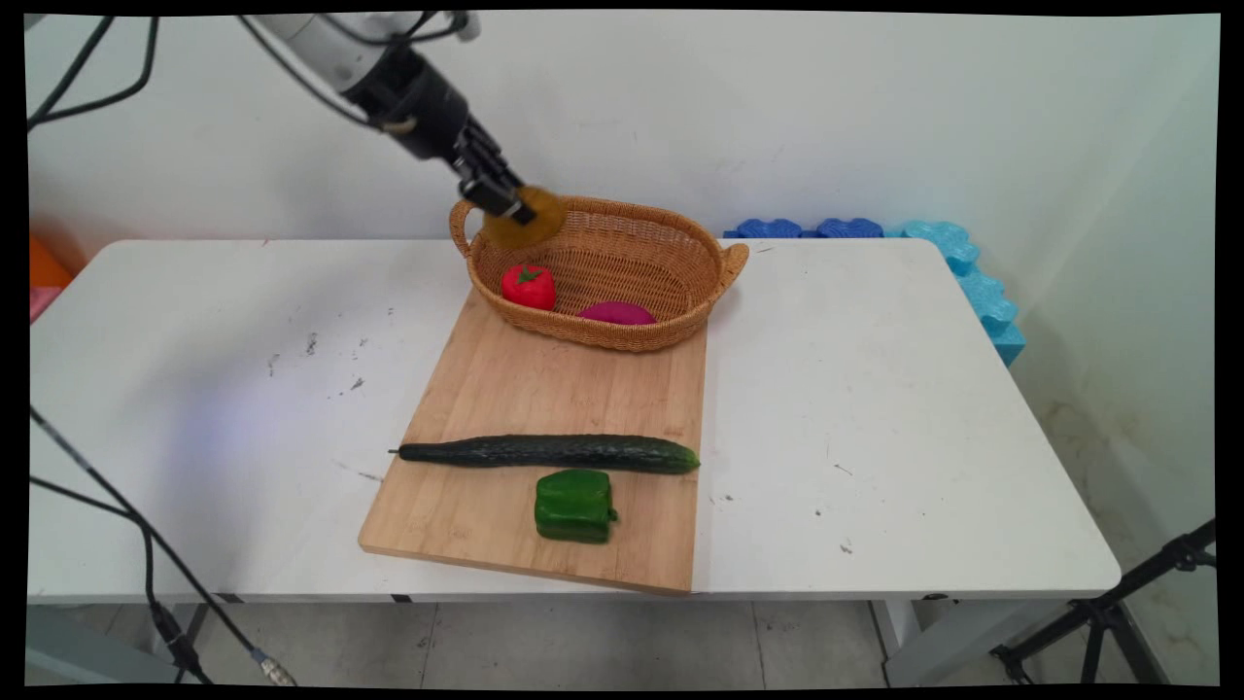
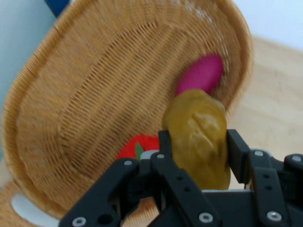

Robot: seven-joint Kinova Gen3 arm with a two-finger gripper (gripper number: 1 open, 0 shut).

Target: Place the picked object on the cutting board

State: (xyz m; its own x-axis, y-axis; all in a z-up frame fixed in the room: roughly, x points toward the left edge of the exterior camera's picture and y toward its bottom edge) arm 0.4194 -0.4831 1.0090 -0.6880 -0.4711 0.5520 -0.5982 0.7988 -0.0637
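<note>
My black gripper (image 1: 507, 202) is shut on a brownish-yellow potato (image 1: 533, 220), holding it in the air over the left end of a wicker basket (image 1: 622, 255). In the hand view the potato (image 2: 199, 137) sits between the two fingers (image 2: 239, 153), with the basket's woven floor (image 2: 104, 109) behind it. A red strawberry-like fruit (image 1: 529, 286) and a magenta vegetable (image 1: 616, 312) lie inside the basket; the hand view shows the same red fruit (image 2: 142, 145) and magenta vegetable (image 2: 201, 73).
The basket stands on the far end of a wooden cutting board (image 1: 544, 408). A long dark cucumber (image 1: 549, 452) and a green bell pepper (image 1: 575, 505) lie on the board's near part. Blue foam pieces (image 1: 957, 262) sit at the table's far right corner.
</note>
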